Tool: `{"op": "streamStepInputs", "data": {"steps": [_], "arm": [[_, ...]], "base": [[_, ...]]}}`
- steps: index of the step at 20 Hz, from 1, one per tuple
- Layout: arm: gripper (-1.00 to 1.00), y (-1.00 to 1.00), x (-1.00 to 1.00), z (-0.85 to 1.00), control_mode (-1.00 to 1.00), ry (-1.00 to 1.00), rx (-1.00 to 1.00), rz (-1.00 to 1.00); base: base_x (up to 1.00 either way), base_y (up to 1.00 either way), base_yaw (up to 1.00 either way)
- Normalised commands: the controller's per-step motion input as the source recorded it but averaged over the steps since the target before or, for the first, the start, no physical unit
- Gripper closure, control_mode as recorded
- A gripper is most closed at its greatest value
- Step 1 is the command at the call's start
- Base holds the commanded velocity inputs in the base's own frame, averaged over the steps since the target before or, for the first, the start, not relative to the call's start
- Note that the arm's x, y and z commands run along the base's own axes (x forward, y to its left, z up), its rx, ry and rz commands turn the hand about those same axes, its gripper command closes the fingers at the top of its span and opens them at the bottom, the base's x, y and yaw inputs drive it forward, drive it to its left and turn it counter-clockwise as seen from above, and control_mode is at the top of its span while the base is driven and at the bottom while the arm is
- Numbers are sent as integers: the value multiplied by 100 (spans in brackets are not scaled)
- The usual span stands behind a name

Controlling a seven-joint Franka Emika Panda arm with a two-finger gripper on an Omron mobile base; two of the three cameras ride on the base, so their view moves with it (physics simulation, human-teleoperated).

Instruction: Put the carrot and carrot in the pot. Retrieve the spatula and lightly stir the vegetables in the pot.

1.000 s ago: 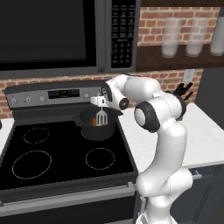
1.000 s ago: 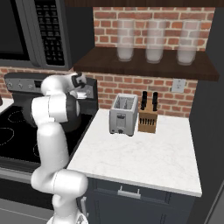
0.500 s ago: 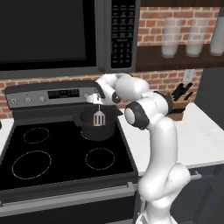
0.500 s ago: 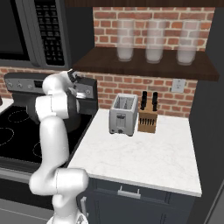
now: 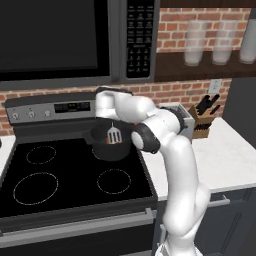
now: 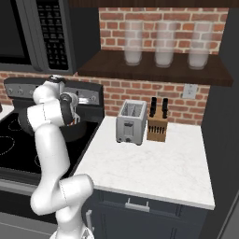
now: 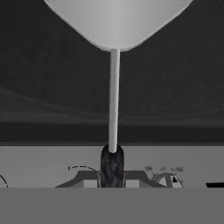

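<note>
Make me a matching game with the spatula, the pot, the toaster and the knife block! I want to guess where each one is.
Things:
1. spatula
2. pot
3. toaster
4. knife block

Places:
A. on the white counter, silvery, next to the stove side
B. on the back right burner of the stove
C. held in the gripper, head hanging down over the pot
D. against the brick wall, wooden, with black handles sticking up

Pairs: 1-C, 2-B, 3-A, 4-D

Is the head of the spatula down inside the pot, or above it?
Cannot tell for sure: the spatula hangs head-down over the pot, and its slotted head overlaps the rim.
</note>
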Motion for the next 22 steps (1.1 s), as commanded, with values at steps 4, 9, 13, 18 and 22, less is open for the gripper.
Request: {"op": "streamStepInputs", "data": {"steps": [4,9,13,18,22], "arm": [[100,9,0,-36,-100,0,0,-1],[100,23,0,-35,-100,-2,7,0],[100,44,0,-18,-100,-8,9,0],[100,54,-7,-9,-100,-11,1,0],[100,59,-20,0,-100,-9,-6,-2]], "base": [[0,0,0],[0,0,0],[0,0,0],[0,0,0],[0,0,0]]}}
